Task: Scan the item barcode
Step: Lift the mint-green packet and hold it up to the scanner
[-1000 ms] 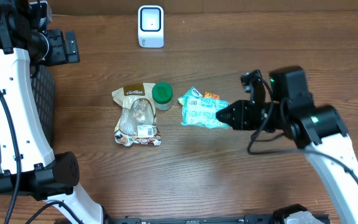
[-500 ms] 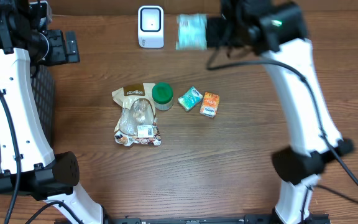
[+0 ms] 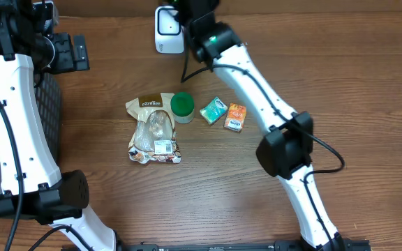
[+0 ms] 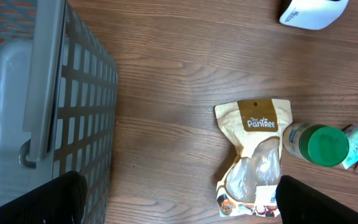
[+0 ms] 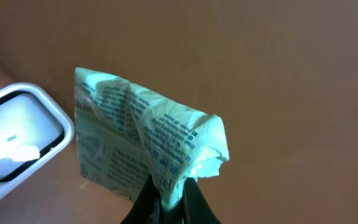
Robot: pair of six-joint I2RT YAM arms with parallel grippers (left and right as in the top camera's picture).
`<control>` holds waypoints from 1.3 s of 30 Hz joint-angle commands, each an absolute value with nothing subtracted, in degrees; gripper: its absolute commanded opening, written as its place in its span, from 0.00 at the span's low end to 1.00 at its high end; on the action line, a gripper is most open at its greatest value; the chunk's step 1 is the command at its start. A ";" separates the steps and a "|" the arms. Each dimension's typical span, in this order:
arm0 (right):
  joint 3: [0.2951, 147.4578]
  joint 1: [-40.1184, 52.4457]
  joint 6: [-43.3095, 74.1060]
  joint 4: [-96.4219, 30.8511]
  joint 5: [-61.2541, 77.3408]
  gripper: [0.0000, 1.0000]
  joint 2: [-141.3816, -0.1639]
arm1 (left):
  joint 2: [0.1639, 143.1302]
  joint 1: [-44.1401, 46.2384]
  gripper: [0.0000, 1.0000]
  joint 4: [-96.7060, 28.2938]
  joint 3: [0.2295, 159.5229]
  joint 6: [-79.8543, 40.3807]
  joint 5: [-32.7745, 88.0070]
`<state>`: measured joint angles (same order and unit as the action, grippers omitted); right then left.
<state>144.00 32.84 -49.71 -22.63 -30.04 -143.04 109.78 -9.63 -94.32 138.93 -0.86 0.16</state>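
A pale green printed packet (image 5: 145, 146) hangs in the right wrist view, with my right gripper (image 5: 171, 190) shut on its lower edge. The white barcode scanner (image 5: 14, 134) lies just left of the packet and below it, its window lit. From overhead, the scanner (image 3: 168, 29) stands at the table's back edge and my right wrist (image 3: 204, 33) reaches in beside it; the packet itself is hidden there. My left gripper (image 4: 179, 205) hangs wide open over bare wood at the far left, holding nothing.
A tan pouch (image 3: 153, 129), a green-lidded jar (image 3: 182, 107), a small teal packet (image 3: 213, 110) and an orange packet (image 3: 235, 116) lie mid-table. A grey mesh basket (image 4: 42, 93) stands at the left edge.
My right arm has lifted the green packet off the middle of the table and swung it back and left, up to the scanner. The left arm has not moved.
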 commanded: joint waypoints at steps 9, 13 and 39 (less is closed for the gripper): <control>145.40 33.80 -75.29 -10.98 -31.20 0.04 -151.09 | 109.84 -9.72 1.00 -94.26 138.85 0.19 -0.23; 145.40 33.80 -75.35 -10.94 -29.21 0.04 -151.17 | 109.84 -9.72 1.00 -94.26 138.87 0.19 -0.23; 145.12 34.11 -82.76 -8.25 -26.09 0.04 -151.55 | 109.84 -9.72 1.00 -94.26 138.85 0.19 -0.23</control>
<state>144.07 33.63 -82.74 -10.20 -25.39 -152.33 109.78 -9.63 -94.32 138.93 -0.84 0.14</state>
